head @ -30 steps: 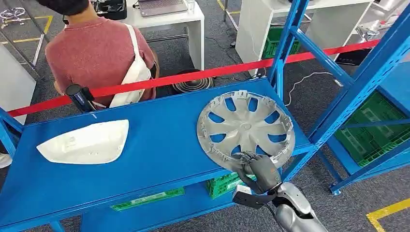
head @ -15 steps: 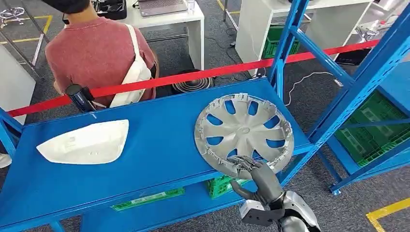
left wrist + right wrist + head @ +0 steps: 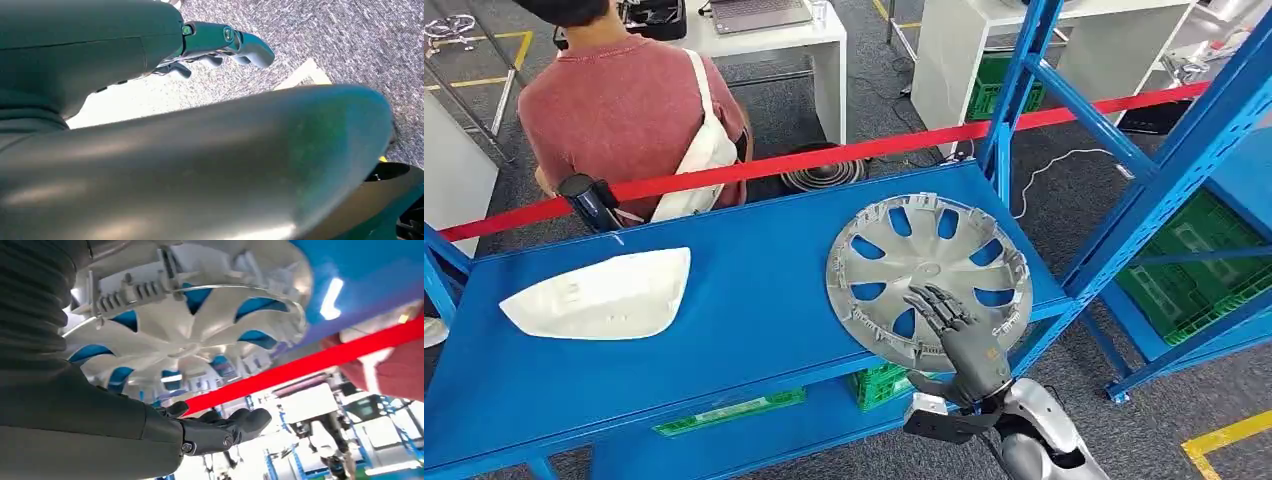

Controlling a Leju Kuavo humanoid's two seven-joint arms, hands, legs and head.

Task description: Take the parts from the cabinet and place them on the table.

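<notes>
A silver hubcap lies inner side up on the blue cabinet shelf, at its right end, with its near rim over the shelf edge. My right hand reaches up from below and lies flat over the hubcap's near part, fingers stretched out and spread, gripping nothing. The right wrist view shows the same hubcap close by the outstretched hand. A white mirror cover lies at the shelf's left end. My left hand hangs over grey carpet with nothing in it.
A person in a red shirt sits behind the shelf, beyond a red tape. Blue uprights stand at the shelf's right corner. Green crates sit on the neighbouring rack. A black cylinder stands at the shelf's back left.
My right hand let go of the hubcap's near rim and its fingers now stretch forward over the hubcap. The hubcap has shifted slightly left.
</notes>
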